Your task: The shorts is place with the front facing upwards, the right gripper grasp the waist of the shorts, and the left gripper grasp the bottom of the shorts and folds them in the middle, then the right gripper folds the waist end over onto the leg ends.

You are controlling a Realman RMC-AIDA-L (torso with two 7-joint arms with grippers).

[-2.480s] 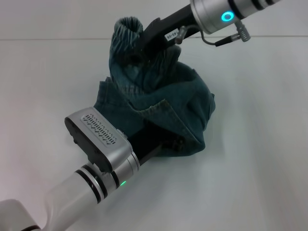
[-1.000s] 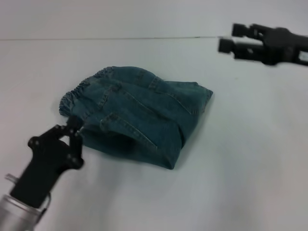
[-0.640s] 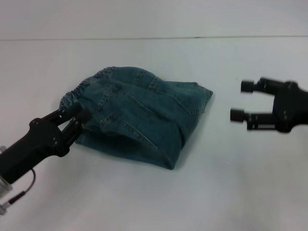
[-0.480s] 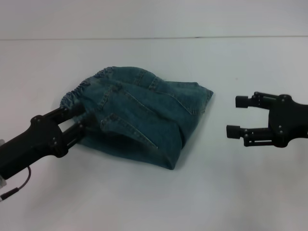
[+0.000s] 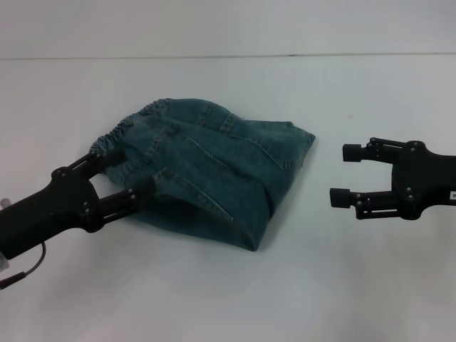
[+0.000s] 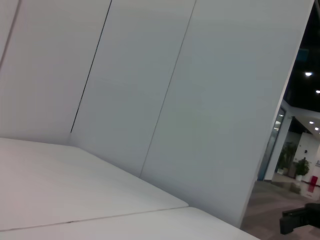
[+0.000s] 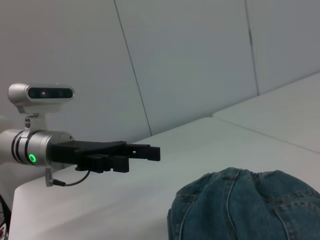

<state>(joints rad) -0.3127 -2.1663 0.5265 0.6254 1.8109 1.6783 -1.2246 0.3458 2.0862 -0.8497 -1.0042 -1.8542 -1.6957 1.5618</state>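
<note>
The denim shorts [image 5: 214, 171] lie folded in a thick bundle on the white table [image 5: 214, 299], with the gathered elastic waist [image 5: 117, 134] at the left end. My left gripper [image 5: 122, 172] is open at the lower left. In the head view its fingertips overlap the waist edge. In the right wrist view the left gripper [image 7: 145, 153] hangs off to one side of the shorts [image 7: 245, 205], apart from the cloth and holding nothing. My right gripper [image 5: 340, 174] stands open to the right of the bundle, a short gap away, with nothing in it.
The table's far edge [image 5: 228, 57] meets a plain grey wall behind. The left wrist view shows wall panels [image 6: 150, 100], the bare table surface [image 6: 60, 190], the room beyond and a bit of the gripper.
Both grippers have let go of the shorts, which now lie flat and folded. The left gripper has opened wider by the waist edge. The right gripper came down a little and edged left.
</note>
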